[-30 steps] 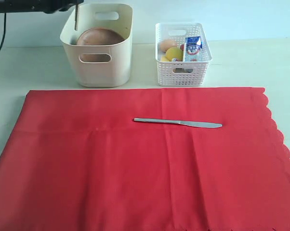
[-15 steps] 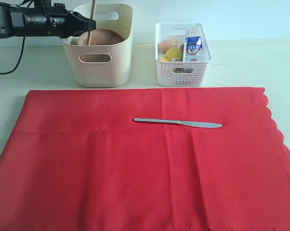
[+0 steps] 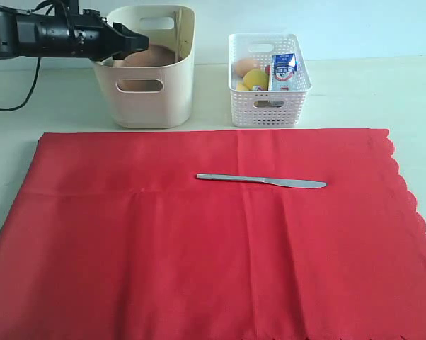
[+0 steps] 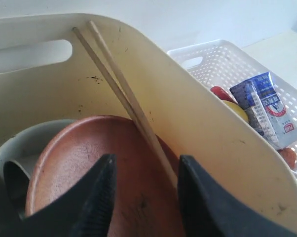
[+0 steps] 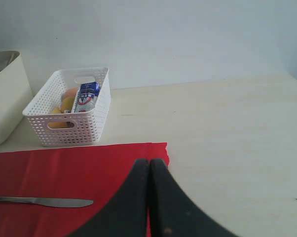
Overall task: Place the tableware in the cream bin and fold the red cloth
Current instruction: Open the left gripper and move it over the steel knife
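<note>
In the exterior view we see a pale table (image 3: 354, 92) with a large red cloth (image 3: 199, 248) spread flat across the near half, its scalloped edge on the right; a metal table knife (image 3: 261, 180) lies on the cloth near its middle, lengthwise from left to right; behind the cloth stands the cream bin (image 3: 146, 106) with a brown wooden plate (image 3: 156, 55) showing above its rim; beside it on the right is a white lattice basket (image 3: 269, 106) holding food and a milk carton (image 3: 283, 71); the left gripper (image 3: 139, 42) reaches in from the left and hangs over the bin's rim. In the left wrist view we look down into the bin; the left gripper (image 4: 146, 168) has its jaws parted with nothing clamped between them; the chopsticks (image 4: 124, 94) lean loose against the bin's inner wall, their lower ends on the plate, which rests tilted over a pale bowl (image 4: 20, 143). In the right wrist view the right gripper (image 5: 148, 165) has its fingers pressed together around nothing, above the cloth's corner; the knife lies on the cloth off to one side; the basket and the bin's edge stand beyond.
</note>
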You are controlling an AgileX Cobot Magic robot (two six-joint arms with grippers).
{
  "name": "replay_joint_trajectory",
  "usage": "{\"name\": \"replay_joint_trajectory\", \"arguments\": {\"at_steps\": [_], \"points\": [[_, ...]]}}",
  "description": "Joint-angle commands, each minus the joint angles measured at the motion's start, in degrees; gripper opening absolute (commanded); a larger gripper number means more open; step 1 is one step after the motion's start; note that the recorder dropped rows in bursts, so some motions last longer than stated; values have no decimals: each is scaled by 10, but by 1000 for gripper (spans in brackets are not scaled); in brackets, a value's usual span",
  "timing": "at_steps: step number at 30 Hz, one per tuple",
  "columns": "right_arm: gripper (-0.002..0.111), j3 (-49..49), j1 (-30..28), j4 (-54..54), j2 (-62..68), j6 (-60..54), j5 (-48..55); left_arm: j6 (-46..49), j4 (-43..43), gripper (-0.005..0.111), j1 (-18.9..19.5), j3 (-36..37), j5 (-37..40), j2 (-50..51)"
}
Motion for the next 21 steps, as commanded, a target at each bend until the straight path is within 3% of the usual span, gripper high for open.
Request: {"name": "replay_joint_trajectory", "arguments": {"at_steps": [1,11,17,21], "points": [[0,0,-2,2,1,-4,-4,-14,23,42,-4,-4,10,-22],[0,0,-2,2,1,-4,-6,-94,96,42,-4,-4,53,-82],[0,0,-2,2,1,-4,-6,-194,167,42,-4,-4,117,-113],[0,0,-2,2,1,-4,-6,-208,185,42,-4,-4,191,-120]]}}
